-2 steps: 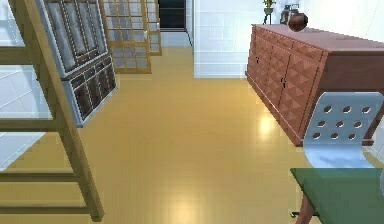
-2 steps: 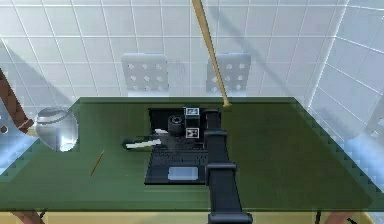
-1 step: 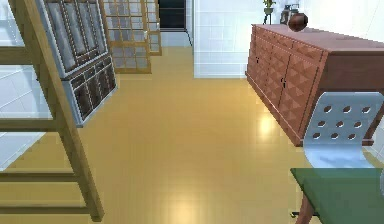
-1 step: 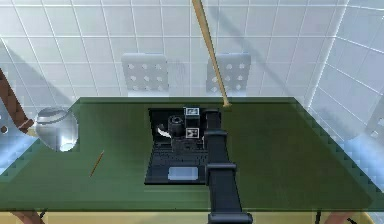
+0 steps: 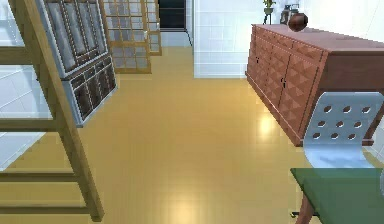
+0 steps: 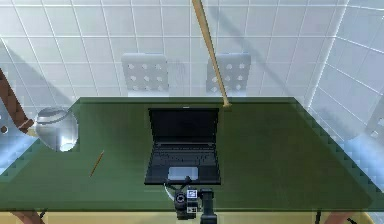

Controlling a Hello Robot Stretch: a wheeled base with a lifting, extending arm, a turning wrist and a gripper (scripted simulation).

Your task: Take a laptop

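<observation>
Found broad bare yellow floor (image 5: 170,130) ahead, hemmed by a brown wooden sideboard (image 5: 300,70) and a slanted wooden frame (image 5: 50,110). Saw the open black laptop (image 6: 184,145), screen dark, by the near edge of the dark green table (image 6: 290,150), at mid-length. Spotted the gripper (image 6: 186,193) at that edge, by the laptop. Could not tell the fingers' state, nor whether anything was held. Noted a lamp's shiny shade on a brown arm near the left edge, a thin stick (image 6: 97,162) beside it, two white perforated chairs (image 6: 146,73) (image 6: 232,72) behind the far edge, and a leaning wooden pole (image 6: 212,50).

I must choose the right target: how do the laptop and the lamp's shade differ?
The laptop is dark, flat-sided and angular, lid raised; the lamp's shade is shiny and rounded. The laptop sits mid-table by the gripper; the lamp's shade hangs toward the arm side view's left. Only the laptop rests on the green table.
</observation>
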